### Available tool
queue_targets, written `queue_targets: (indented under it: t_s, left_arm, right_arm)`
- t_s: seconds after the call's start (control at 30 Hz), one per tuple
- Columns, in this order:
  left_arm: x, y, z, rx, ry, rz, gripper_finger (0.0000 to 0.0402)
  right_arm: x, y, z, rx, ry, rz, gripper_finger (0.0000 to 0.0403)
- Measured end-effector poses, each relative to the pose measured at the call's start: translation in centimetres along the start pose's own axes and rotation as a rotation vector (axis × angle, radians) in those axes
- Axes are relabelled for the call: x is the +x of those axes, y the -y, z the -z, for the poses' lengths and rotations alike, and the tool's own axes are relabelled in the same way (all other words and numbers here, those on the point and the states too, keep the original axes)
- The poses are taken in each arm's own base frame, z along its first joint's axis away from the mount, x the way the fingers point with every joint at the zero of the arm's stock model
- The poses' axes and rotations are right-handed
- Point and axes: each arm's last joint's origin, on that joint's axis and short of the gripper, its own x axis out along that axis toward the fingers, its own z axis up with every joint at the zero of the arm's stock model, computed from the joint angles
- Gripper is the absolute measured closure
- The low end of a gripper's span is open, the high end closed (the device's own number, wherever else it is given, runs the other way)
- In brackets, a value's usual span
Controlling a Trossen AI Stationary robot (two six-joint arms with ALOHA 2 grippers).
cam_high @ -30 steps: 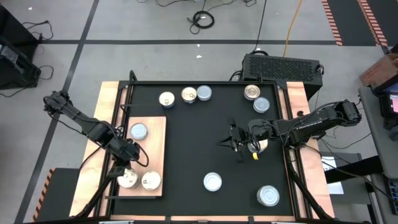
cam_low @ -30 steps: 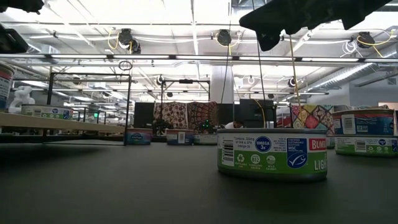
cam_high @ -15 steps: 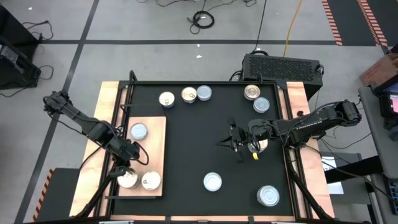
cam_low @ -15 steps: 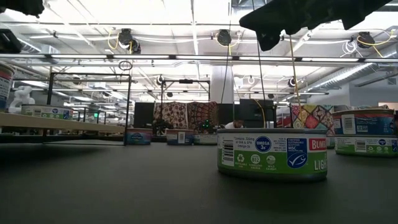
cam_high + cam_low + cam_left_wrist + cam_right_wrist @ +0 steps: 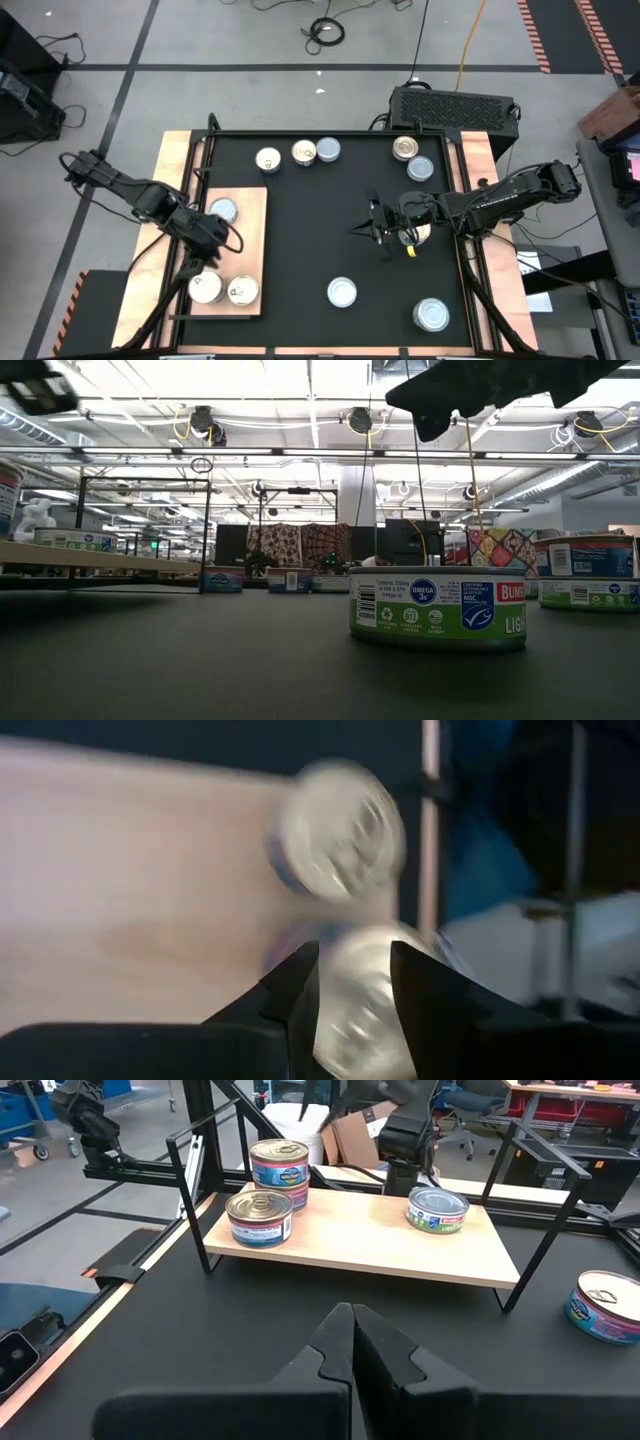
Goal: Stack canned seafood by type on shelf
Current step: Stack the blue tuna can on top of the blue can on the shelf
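The green-banded tuna can (image 5: 437,609) nearest the low camera, sitting on the mat below the right gripper (image 5: 440,405) that hung shut overhead, carried the only legible print. Its label read "OMEGA 3s" on a blue disc, "MSC" beside a blue fish logo, and partial words "BUM" on red and "LIG" at the cut-off edge. Labels on other cans were unreadable.

Left gripper (image 5: 207,232) open, away from stacked cans (image 5: 205,287).
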Motion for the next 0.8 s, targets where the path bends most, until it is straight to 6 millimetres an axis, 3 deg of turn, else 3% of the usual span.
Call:
queue_targets:
  t_s: [0.2, 0.43, 0.63, 0.8]
  left_arm:
    - [-1.1, -0.5, -2.8, 0.317, 0.339, -0.261, 0.0276]
    - [-2.8, 0.0, -8.3, 0.546, 0.831, -0.489, 0.0276]
    - [-0.9, -1.9, -12.9, 0.705, 0.883, -0.374, 0.0276]
    - [2.1, -5.4, -16.5, 0.727, 0.865, -0.249, 0.0276]
  right_arm:
    - [0.0, 0.0, 0.2, 0.001, -0.019, 0.0, 0.0403]
    - [-0.6, 0.0, 0.8, 0.089, -0.115, 0.022, 0.0403]
    - [-3.3, 0.3, 1.4, 0.276, -0.263, 0.165, 0.0403]
    - [-6.8, 0.7, 1.8, 0.474, -0.373, 0.244, 0.0403]
